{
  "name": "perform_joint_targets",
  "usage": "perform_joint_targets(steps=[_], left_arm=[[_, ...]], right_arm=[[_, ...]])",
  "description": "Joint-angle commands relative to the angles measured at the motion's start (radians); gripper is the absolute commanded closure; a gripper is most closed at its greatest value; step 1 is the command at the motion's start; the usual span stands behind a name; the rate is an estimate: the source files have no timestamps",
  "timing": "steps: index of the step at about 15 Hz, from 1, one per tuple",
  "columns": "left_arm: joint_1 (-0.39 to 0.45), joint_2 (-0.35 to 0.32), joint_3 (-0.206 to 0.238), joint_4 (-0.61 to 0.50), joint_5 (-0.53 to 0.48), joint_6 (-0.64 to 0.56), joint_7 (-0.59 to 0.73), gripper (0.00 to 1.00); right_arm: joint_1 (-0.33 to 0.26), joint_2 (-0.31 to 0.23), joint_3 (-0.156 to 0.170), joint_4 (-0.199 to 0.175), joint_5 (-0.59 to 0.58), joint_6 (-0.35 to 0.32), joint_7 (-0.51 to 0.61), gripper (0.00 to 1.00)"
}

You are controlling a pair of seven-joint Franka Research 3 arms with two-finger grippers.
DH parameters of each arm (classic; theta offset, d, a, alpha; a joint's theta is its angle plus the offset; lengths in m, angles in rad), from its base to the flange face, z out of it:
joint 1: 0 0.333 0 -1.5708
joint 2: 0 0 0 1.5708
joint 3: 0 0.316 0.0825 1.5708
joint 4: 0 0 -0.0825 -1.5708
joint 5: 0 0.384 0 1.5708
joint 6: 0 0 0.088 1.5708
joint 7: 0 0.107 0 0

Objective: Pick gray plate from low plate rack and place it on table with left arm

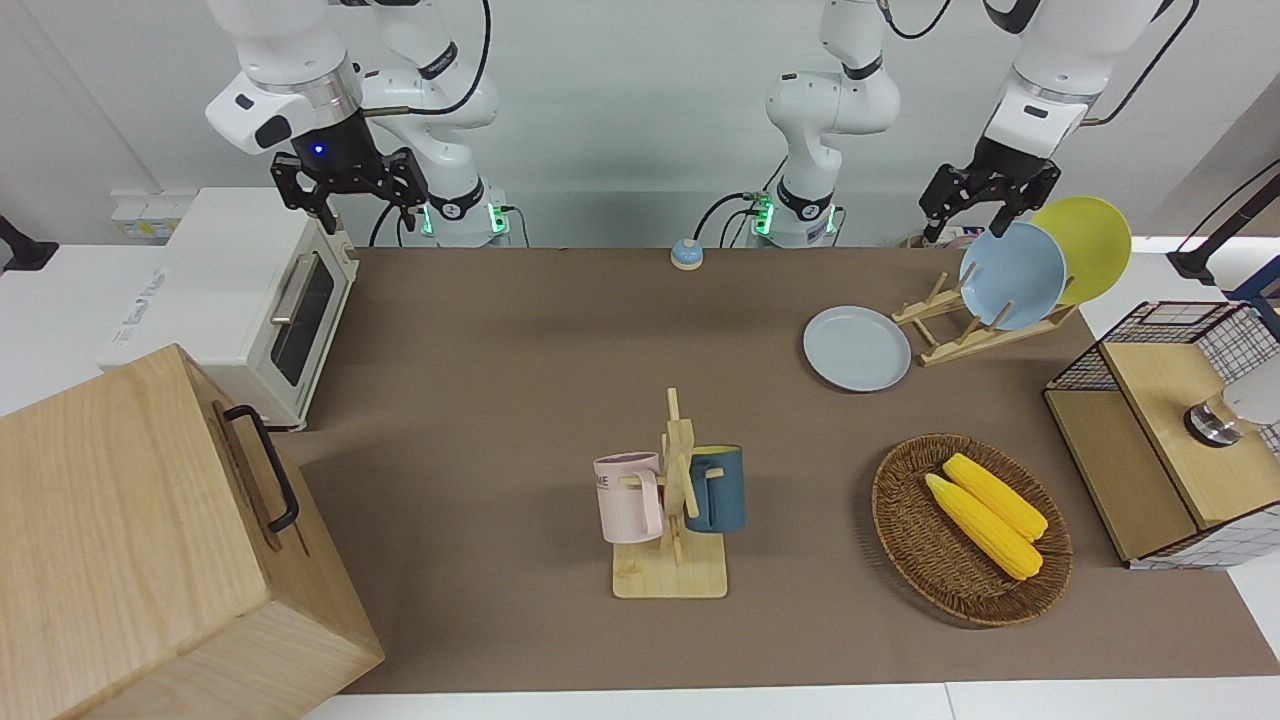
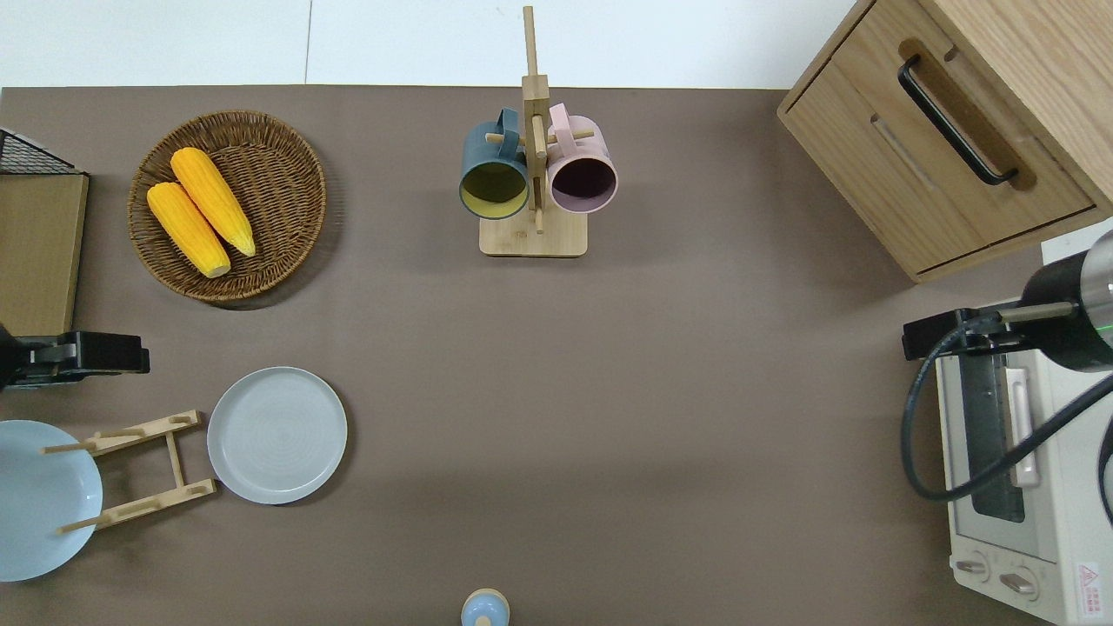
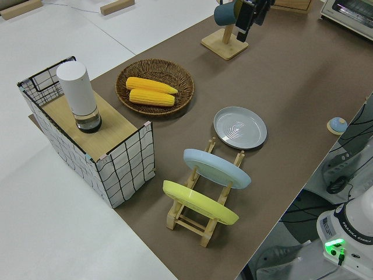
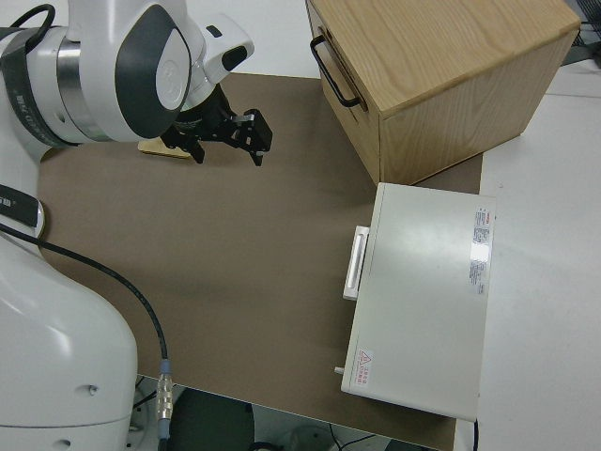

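2 glossy white jointed arms (image 1: pixel 1040 70), black cables, black jaws.

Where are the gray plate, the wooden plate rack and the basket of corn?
gray plate (image 2: pixel 276 435), overhead view, its flat centre.
low plate rack (image 2: pixel 175 458), overhead view, its crossbar.
basket (image 1: pixel 918 560), front view, bare woven floor beside the corn (image 1: pixel 985 523).

Light blue plate (image 2: pixel 39 500) — frame-cropped overhead
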Motion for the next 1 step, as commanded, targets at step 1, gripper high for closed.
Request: perform_joint_targets(steps=[1], left_arm=[[0.012,0.014,-0.014,0.02,-0.004,-0.022,0.025,0.01]], right_arm=[[-0.025,-0.002,0.018,0.007,0.019,-0.016,0.009,0.011]])
